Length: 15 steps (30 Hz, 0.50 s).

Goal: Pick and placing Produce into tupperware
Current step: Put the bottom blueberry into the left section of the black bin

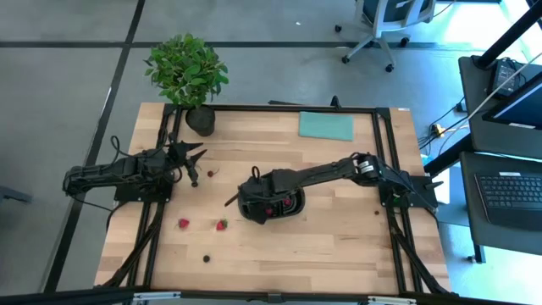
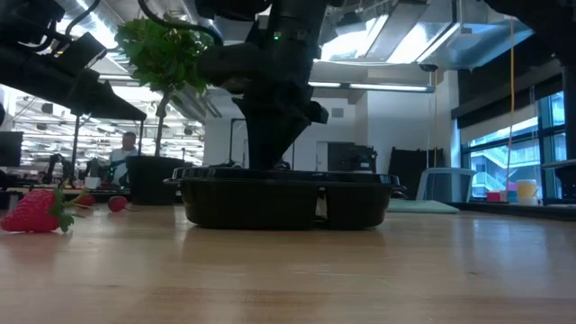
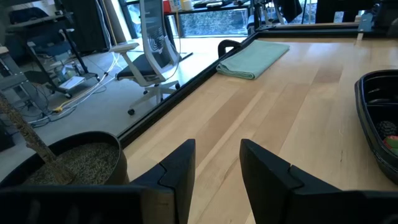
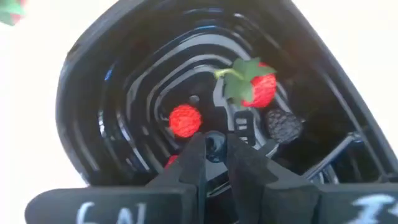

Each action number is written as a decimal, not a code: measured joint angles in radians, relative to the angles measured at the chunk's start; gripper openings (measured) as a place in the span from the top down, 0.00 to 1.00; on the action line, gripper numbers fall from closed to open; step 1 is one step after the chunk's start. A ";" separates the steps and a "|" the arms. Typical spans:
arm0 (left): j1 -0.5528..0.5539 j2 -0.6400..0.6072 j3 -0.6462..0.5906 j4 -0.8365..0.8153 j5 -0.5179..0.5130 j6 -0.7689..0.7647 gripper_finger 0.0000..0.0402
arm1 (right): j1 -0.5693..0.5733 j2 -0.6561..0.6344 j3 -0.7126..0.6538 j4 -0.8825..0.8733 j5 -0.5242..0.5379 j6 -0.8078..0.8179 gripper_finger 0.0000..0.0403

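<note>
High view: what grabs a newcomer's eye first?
The right tool hangs over the black tray at mid-table, its fingers nearly closed and holding something small; a strawberry, a red berry and a dark berry already lie inside. Two strawberries and a dark berry wait on the wood near the front left. The left tool idles beside the plant.

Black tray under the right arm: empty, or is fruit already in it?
Not empty. The tray holds a strawberry, a red berry and a dark berry.

high: overhead, straight down | low: tabletop level | both share tupperware [image 1: 271,207]
</note>
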<state>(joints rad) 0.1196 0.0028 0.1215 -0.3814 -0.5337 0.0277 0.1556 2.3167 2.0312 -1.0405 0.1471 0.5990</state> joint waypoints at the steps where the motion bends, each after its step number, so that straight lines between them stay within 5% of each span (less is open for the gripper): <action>1: 0.000 0.000 0.000 0.000 0.000 0.000 0.70 | -0.003 0.000 0.000 0.000 0.000 0.000 0.86; 15: 0.000 0.000 0.000 0.000 0.000 0.000 0.70 | -0.004 0.000 0.000 0.000 -0.002 0.002 0.75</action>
<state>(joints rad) 0.1194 0.0025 0.1218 -0.3813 -0.5337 0.0280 0.1513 2.3165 2.0312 -1.0403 0.1452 0.6010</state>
